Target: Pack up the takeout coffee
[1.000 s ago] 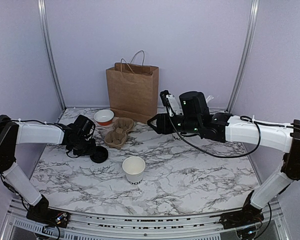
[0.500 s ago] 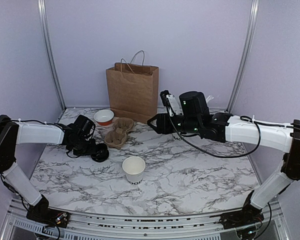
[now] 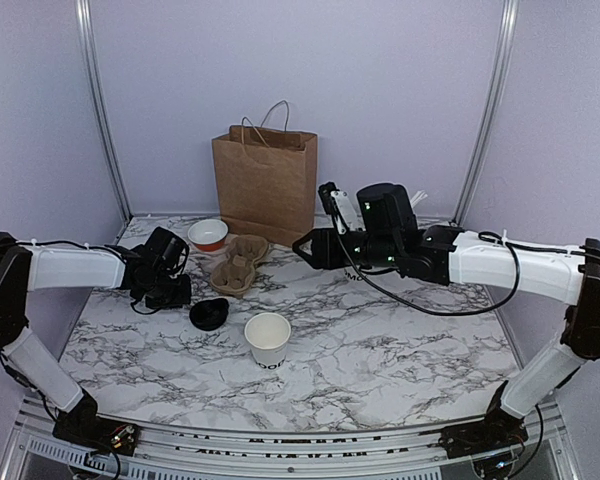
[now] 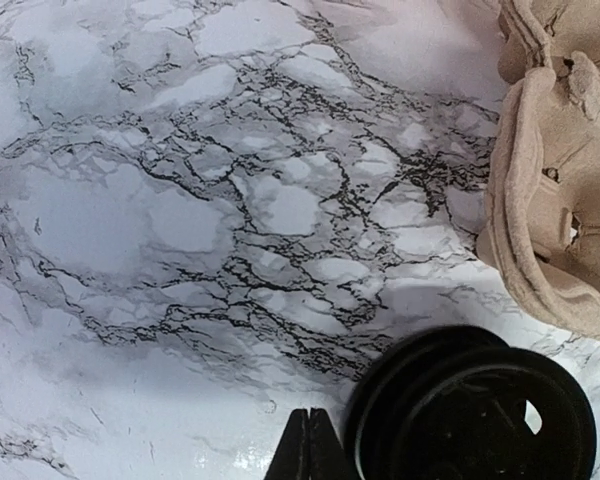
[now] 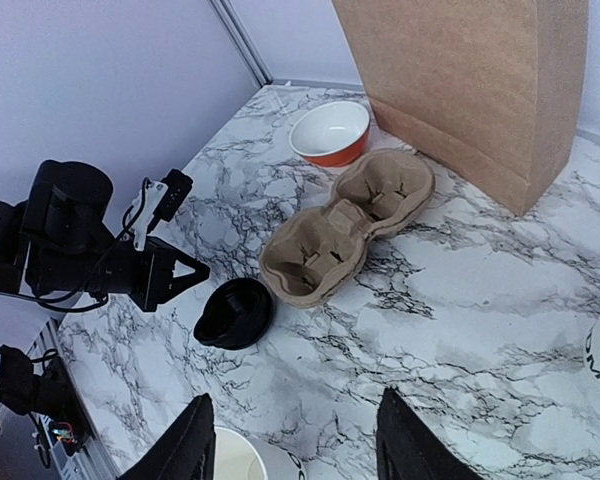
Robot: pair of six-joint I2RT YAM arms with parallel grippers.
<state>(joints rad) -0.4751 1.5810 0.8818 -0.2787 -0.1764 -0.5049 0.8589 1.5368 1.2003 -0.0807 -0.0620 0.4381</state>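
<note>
Just beside your black left gripper (image 4: 308,448) sits the round black plastic lid (image 4: 470,415), with a small hole through it. Past it, the moulded-pulp cup carrier (image 4: 555,190) is dull tan-brown. Low in the view of your right gripper (image 5: 298,400), also black, the small paper cup (image 3: 267,338) is white with dark block lettering. The marble-look tabletop (image 3: 400,340) is white with dark grey veins. The round bowl (image 5: 330,133) is orange outside and white inside. The paper bag (image 5: 470,90) is plain brown.

Marble table (image 3: 380,340): cup (image 3: 267,338), lid (image 3: 209,314), carrier (image 3: 238,265), bowl (image 3: 208,235), bag (image 3: 266,183)
</note>
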